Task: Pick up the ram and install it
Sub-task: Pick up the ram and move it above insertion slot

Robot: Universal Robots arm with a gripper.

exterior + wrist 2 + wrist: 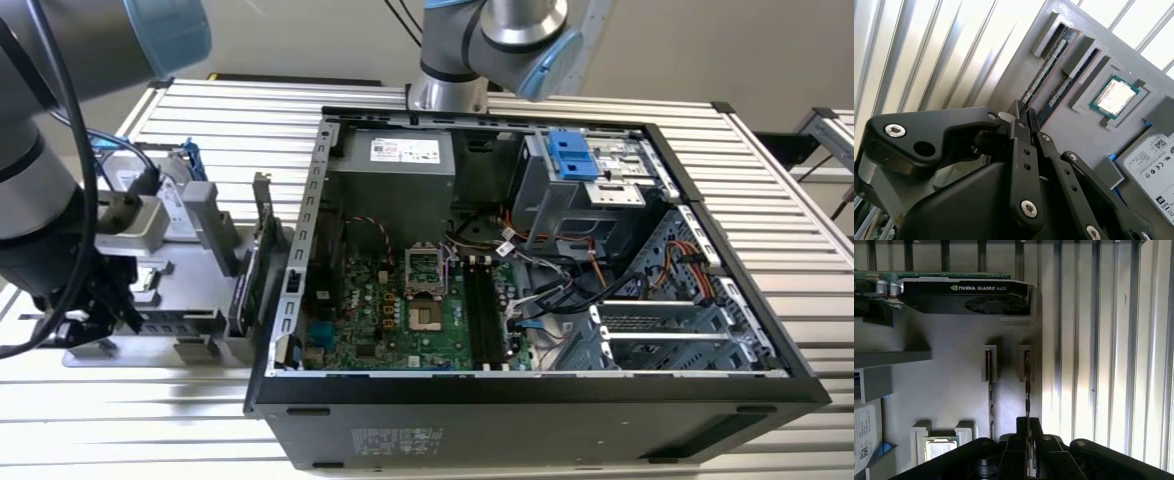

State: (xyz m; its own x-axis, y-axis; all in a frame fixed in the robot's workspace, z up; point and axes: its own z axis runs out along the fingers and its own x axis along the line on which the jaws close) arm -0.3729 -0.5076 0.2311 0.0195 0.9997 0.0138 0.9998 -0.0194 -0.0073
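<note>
Two rams stand on edge in slots of a grey parts tray [954, 375]. The ram [1027, 375] nearest the tray's edge runs straight in between my fingertips, and my gripper [1028, 422] is shut on its end while it still sits in its slot. In the second wrist view the same ram [1046, 70] leads down to the gripper [1023, 114], with the other stick [1066, 87] lying free beside it. In the exterior view my arm's wrist [127, 215] hangs over the tray [187, 290] at the exterior view's left.
The tray also holds a processor [1114, 95], a silver hard drive [1154, 165] and an upright graphics card [969, 295]. The open computer case [534, 390] lies at the exterior view's right of the tray, its motherboard memory slots [483, 310] exposed. Everything rests on a slatted metal table [200, 100].
</note>
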